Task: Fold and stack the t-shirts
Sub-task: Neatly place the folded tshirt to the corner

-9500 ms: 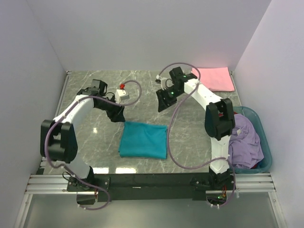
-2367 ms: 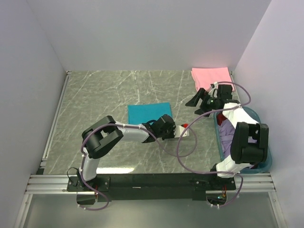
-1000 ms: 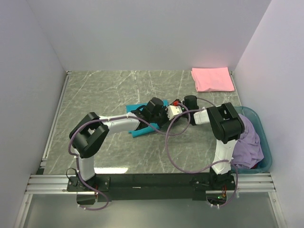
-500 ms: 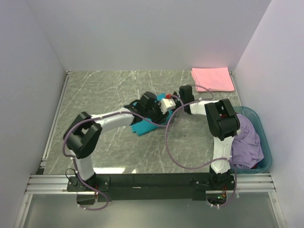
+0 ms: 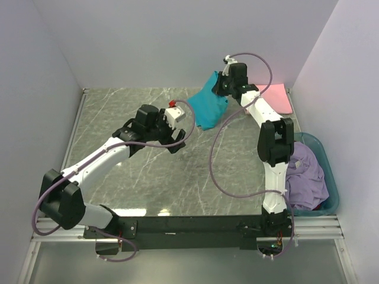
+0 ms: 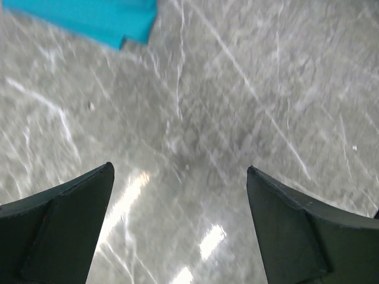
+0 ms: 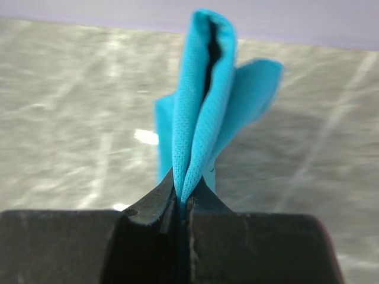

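Observation:
The folded teal t-shirt [image 5: 208, 107] hangs in the air over the far middle of the table, pinched by my right gripper [image 5: 220, 84], which is shut on its upper edge. In the right wrist view the teal cloth [image 7: 204, 112] stands up from between the closed jaws of that gripper [image 7: 183, 195]. My left gripper [image 5: 173, 141] stands wide open over bare marble, a little left of and below the hanging shirt; a corner of the teal shirt [image 6: 95, 18] shows at the top of its wrist view. A folded pink t-shirt [image 5: 278, 97] lies at the far right corner. A lavender t-shirt [image 5: 307, 177] lies crumpled in the basket.
A teal plastic basket [image 5: 333, 188] stands at the right edge of the table, beside the right arm's base. White walls close in the table at the back and on both sides. The marble tabletop [image 5: 177, 177] stretches between the two arms.
The right gripper shut on the teal t-shirt and lifted it off the table toward the far right. The left gripper let go, opened wide and drew back to the left.

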Controlling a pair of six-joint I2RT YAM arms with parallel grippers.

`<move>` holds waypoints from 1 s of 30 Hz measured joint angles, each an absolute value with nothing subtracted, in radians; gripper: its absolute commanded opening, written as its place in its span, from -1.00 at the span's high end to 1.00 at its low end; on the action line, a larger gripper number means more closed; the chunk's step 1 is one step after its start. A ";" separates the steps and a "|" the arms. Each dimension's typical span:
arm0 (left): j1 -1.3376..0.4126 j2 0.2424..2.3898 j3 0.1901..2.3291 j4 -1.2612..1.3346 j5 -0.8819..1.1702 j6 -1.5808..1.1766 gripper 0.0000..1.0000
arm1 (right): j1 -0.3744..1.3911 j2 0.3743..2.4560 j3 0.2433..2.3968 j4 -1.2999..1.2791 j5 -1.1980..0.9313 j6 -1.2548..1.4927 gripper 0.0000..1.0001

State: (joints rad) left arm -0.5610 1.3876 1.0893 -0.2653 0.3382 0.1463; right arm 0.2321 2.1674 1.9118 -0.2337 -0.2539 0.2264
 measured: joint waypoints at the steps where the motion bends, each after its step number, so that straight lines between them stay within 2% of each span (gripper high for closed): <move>1: -0.558 1.379 1.079 -0.279 0.336 0.141 -0.99 | 0.221 2.192 1.937 -0.250 -0.249 0.199 1.00; 9: -0.546 1.323 1.010 -0.369 0.319 0.107 -0.99 | 0.134 2.314 2.045 -0.322 -0.233 0.041 1.00; 17: -0.546 1.293 0.966 -0.392 0.305 0.072 -0.99 | 0.077 2.315 2.130 -0.311 -0.225 -0.090 1.00; 30: -0.540 1.223 0.905 -0.442 0.289 0.032 -0.99 | 0.043 2.314 2.141 -0.292 -0.226 -0.210 1.00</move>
State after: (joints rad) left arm -0.5396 1.2232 0.9054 -0.4419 0.2886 0.0322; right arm 0.0425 2.3142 2.1414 -0.2920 -0.2256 -0.2104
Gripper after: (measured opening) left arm 0.994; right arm 0.050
